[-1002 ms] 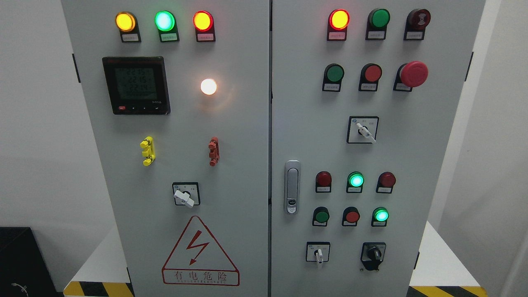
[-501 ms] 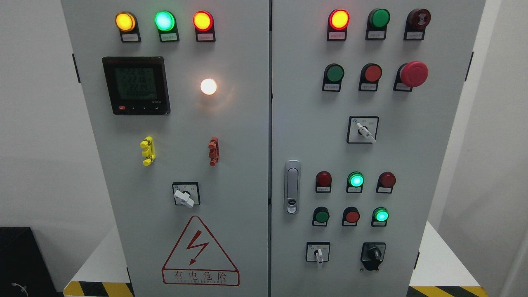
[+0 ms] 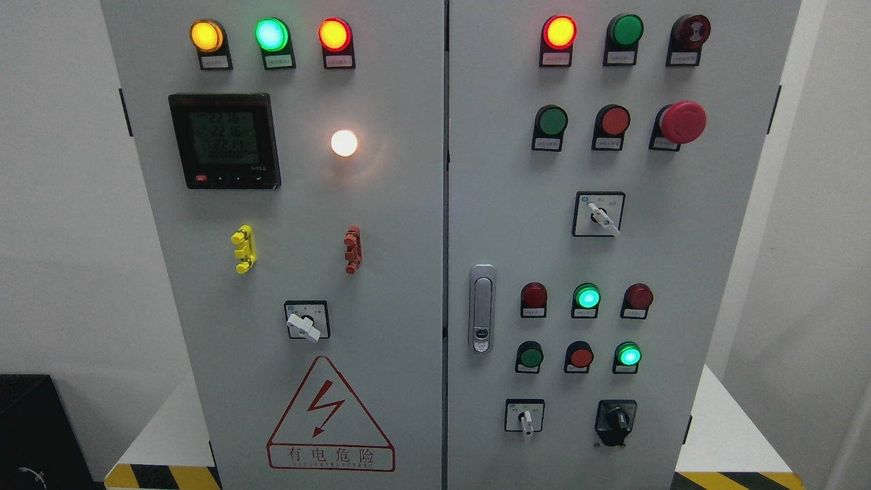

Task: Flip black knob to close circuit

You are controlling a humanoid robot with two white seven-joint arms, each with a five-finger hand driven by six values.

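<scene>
The black knob (image 3: 616, 420) sits at the lower right of the grey cabinet's right door (image 3: 680, 272), on a black plate. Its ridge points roughly up, tilted slightly left. To its left is a white-handled selector switch (image 3: 524, 416) with the handle pointing down. Neither of my hands nor arms shows in the head view.
Lit lamps: yellow, green and red (image 3: 271, 34) top left, red (image 3: 559, 31) top right, two green (image 3: 586, 297) lower right. A red mushroom stop button (image 3: 682, 122), a door latch (image 3: 482, 307), other selector switches (image 3: 598, 214) and a meter (image 3: 224, 141) are on the panel.
The black knob's ridge has not shifted. Nothing else has moved either.
</scene>
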